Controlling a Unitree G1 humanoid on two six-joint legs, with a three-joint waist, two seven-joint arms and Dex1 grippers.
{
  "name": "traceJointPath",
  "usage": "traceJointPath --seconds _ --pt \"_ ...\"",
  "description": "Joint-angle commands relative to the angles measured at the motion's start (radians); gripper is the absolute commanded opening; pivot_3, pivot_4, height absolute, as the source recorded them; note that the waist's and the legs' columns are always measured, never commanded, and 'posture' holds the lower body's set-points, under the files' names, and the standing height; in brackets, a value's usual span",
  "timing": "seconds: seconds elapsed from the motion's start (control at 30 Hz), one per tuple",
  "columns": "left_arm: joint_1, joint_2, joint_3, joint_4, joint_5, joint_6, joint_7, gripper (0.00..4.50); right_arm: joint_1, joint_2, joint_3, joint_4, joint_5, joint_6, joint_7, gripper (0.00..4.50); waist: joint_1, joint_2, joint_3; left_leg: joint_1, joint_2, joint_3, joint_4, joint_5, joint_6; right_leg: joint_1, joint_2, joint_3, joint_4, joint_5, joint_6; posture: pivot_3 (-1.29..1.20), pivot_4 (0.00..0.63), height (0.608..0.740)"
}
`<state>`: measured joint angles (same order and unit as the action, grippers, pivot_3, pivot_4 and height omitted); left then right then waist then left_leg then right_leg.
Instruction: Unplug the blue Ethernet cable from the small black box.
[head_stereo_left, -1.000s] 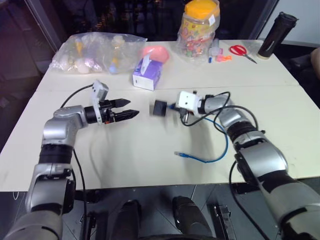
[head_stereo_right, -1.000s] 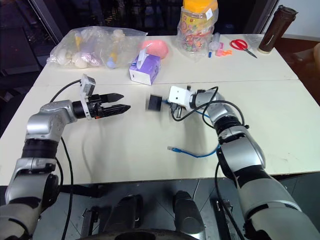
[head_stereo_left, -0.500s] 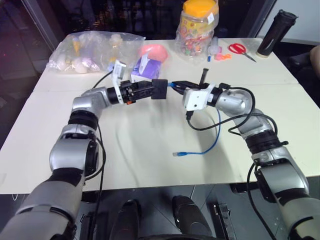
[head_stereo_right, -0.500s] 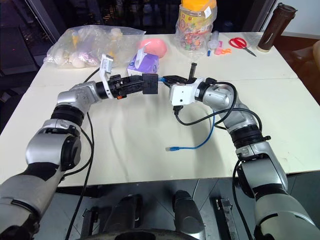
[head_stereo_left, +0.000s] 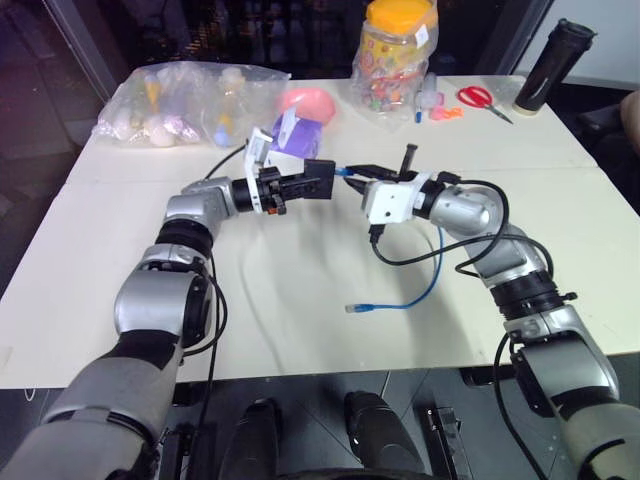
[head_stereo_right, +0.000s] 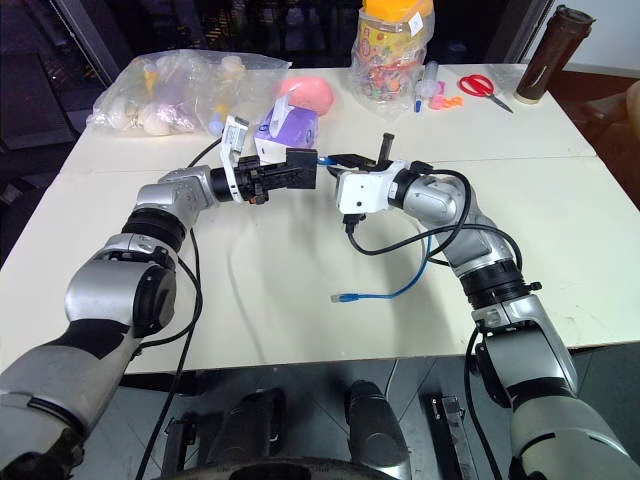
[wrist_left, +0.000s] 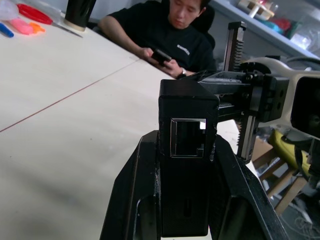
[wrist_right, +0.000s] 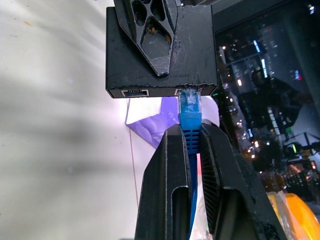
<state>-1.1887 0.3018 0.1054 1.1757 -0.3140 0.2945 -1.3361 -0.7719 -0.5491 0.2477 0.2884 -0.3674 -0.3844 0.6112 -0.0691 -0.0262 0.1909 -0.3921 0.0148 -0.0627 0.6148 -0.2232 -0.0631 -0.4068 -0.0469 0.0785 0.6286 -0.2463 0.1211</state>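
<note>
In the left eye view, the left gripper (head_stereo_left: 305, 183) holds the small black box (head_stereo_left: 319, 178) clenched between its fingers, lifted above the white surface (head_stereo_left: 300, 330). The right gripper (head_stereo_left: 350, 172) faces it, and the blue Ethernet cable (head_stereo_left: 425, 282) droops down to a loose plug lying on the surface.

The left wrist view shows the box with an empty port facing out.

In the right wrist view, the right gripper pinches the cable's blue boot, its plug seated in the box.
</note>
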Motion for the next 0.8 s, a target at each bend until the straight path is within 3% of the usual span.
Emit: traceJointPath --seconds 0.03,0.1,0.2,0.3,0.4,0.6,0.8 --pt "-0.007 0.017 0.038 -0.025 -0.014 0.009 0.003 0.53 0.089 -0.047 -0.077 -0.145 0.021 0.133 0.008 2.21 0.003 0.000 0.000 0.000 0.000 0.000 0.000 0.000 0.000 0.000 0.000 0.000 0.000 0.000 0.000 0.00 0.150 0.739" --pt "-0.002 0.016 0.050 -0.029 -0.022 0.022 0.000 0.53 0.172 -0.005 -0.147 -0.257 0.132 0.268 0.001 3.22 0.011 0.000 0.000 -0.001 0.000 -0.001 0.000 0.000 0.000 0.001 0.000 0.000 -0.001 0.000 0.000 0.00 0.150 0.739" --pt "-0.022 0.000 0.134 -0.027 -0.098 0.106 0.022 0.53 0.275 0.160 -0.283 -0.488 0.462 0.623 -0.033 3.22 0.015 0.000 0.000 -0.001 0.000 -0.001 0.000 0.000 0.000 0.000 0.000 0.000 0.000 0.000 0.000 0.00 0.150 0.739" --pt "-0.021 -0.015 0.164 -0.065 -0.149 0.226 -0.029 0.53 0.337 0.362 -0.418 -0.687 0.941 0.990 -0.169 3.22 0.013 0.000 0.000 0.000 0.001 -0.002 0.001 0.000 0.000 0.000 0.000 -0.001 0.002 0.000 0.000 0.00 0.150 0.739" --pt "0.025 -0.045 0.172 -0.197 -0.235 0.405 -0.087 0.53 0.370 0.541 -0.506 -0.719 1.281 1.159 -0.364 3.22 0.015 0.000 0.000 0.000 0.001 -0.005 0.001 0.000 0.000 0.002 0.000 -0.003 0.002 0.000 0.000 0.00 0.150 0.739" --pt "0.141 -0.059 0.106 -0.420 -0.272 0.550 -0.098 0.53 0.360 0.574 -0.526 -0.733 1.429 1.180 -0.488 3.22 0.018 0.000 0.000 0.000 0.001 -0.004 0.001 0.000 0.000 0.002 0.000 -0.002 0.002 0.000 -0.001 0.00 0.150 0.739" --pt "0.189 -0.074 0.094 -0.521 -0.302 0.602 -0.052 0.53 0.331 0.572 -0.534 -0.693 1.496 1.149 -0.538 3.22 0.024 0.000 0.000 0.000 0.001 -0.003 0.000 0.000 0.000 0.001 0.000 -0.002 0.001 0.000 -0.001 0.00 0.150 0.739"
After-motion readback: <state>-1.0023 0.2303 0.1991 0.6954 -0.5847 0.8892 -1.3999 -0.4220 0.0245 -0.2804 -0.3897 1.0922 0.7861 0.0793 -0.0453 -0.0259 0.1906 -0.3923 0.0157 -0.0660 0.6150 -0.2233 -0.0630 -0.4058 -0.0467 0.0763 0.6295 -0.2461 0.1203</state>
